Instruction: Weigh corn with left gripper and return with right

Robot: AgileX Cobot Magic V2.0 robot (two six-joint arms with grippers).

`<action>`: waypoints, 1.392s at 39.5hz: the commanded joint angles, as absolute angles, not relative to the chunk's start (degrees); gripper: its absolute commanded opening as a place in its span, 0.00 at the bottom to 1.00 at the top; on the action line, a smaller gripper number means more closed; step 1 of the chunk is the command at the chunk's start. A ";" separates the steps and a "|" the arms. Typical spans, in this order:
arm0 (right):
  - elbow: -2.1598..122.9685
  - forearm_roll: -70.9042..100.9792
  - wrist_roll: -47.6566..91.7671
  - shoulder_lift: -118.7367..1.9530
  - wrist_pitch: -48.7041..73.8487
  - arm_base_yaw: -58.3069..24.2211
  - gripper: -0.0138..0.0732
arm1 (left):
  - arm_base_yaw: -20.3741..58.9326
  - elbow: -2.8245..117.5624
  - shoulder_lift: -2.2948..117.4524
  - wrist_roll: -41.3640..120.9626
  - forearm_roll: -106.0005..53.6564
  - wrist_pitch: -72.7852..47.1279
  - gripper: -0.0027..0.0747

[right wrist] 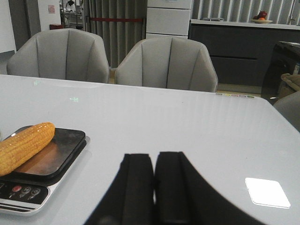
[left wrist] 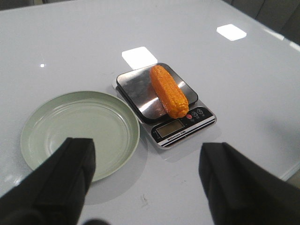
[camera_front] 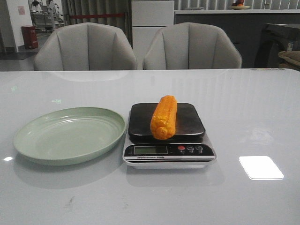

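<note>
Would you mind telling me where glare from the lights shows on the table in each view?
Front view: a bright rectangular glare patch lies on the table right of the scale. Left wrist view: two such patches beyond the scale. Right wrist view: one patch beside the closed right gripper.

The desk (camera_front: 262,112) is white and glossy — it mirrors the lights and the chairs (camera_front: 85,47), whose grey covering looks smooth and matt. The plate (camera_front: 28,140) looks like pale green plastic with a soft sheen. The scale (camera_front: 168,157) has a dark, reflective platform on a silvery base. The corn (camera_front: 164,117) is orange, bumpy and faintly shiny. Both pairs of jaws — matt black.
</note>
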State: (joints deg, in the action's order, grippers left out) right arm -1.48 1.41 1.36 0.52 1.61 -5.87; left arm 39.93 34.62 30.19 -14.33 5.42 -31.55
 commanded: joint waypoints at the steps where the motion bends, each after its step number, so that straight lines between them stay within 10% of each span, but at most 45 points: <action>1: -2.07 0.75 1.59 1.65 -3.45 -5.59 0.35 | 40.12 33.78 24.25 -14.25 5.58 -30.06 0.71; 8: -2.07 0.75 1.59 1.65 -3.45 -5.59 0.35 | 40.12 29.41 11.42 -14.25 5.58 -34.05 0.64; 17: -2.07 0.75 1.59 1.65 -3.58 -5.59 0.35 | 40.12 25.38 -0.99 -14.22 6.19 -36.99 0.17; 55: 22.07 5.07 -0.31 -28.64 7.33 -6.21 0.35 | 40.12 24.72 -0.84 -14.22 6.90 -37.43 0.19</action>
State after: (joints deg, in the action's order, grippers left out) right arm 19.82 2.85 0.00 -27.77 9.21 -5.87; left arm 39.93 23.42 -0.40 -14.24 6.60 -41.56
